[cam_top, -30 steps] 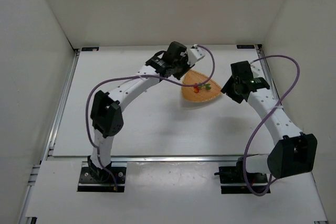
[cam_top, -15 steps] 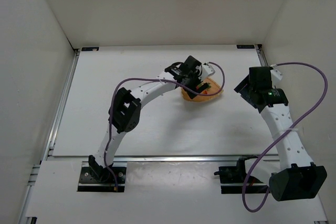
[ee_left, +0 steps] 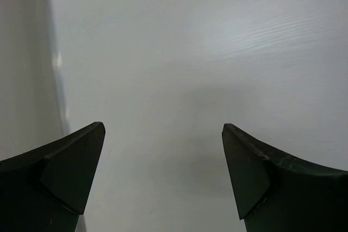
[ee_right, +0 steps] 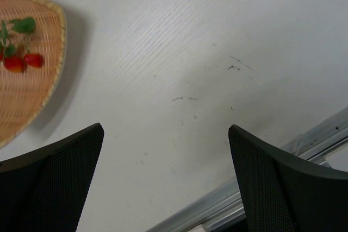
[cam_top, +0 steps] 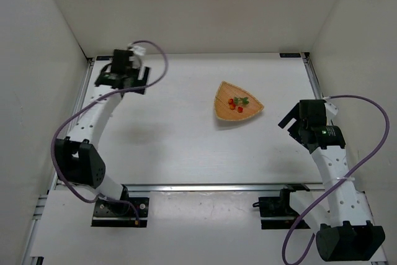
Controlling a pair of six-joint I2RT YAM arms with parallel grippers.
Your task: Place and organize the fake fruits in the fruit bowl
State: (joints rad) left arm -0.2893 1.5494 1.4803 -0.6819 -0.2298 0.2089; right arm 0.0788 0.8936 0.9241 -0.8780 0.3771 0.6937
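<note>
The fruit bowl (cam_top: 223, 107), a tan woven rounded triangle, lies right of the table's centre. Inside it sit the fake fruits (cam_top: 236, 103), small red berries with green leaves. The right wrist view catches the bowl's edge (ee_right: 30, 101) at top left, with two red berries (ee_right: 23, 61) under a green leaf. My left gripper (cam_top: 127, 77) hangs far off at the back left corner, open and empty (ee_left: 163, 126) over bare table. To the right of the bowl, my right gripper (cam_top: 291, 122) is open and empty (ee_right: 166, 127), apart from the bowl.
White walls enclose the table on three sides. A metal rail (ee_right: 261, 188) runs along the table's right edge, below my right gripper. The left wall stands close to my left gripper.
My left arm has swung from the bowl to the back left corner, uncovering the berries. My right gripper has drawn back toward the near right and opened wider.
</note>
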